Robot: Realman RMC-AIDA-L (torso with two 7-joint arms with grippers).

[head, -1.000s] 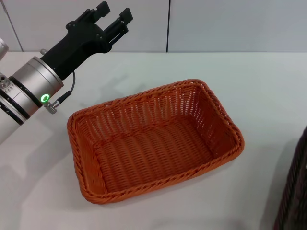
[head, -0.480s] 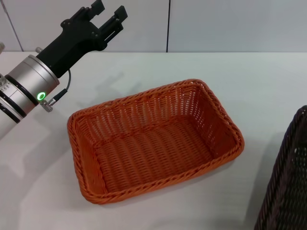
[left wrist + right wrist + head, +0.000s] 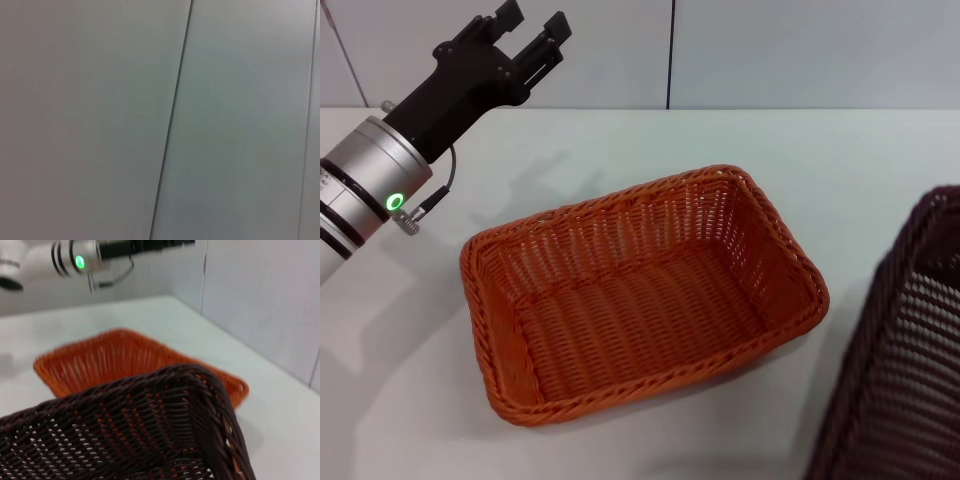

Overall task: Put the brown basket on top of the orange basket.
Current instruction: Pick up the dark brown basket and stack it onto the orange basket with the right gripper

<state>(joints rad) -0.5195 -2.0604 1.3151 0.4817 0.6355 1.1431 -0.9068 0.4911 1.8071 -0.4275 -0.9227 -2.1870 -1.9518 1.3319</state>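
Brown basket (image 3: 900, 350) right of orange basket (image 3: 640, 295); left hand (image 3: 532, 22) open, empty.

The orange basket (image 3: 642, 293) sits on the table (image 3: 620, 140) near its middle, long side slanting toward the far right; the brown basket (image 3: 905, 360) is at the near right corner, apart from it; the left hand (image 3: 532, 30) hangs above the far left edge, behind the orange basket.
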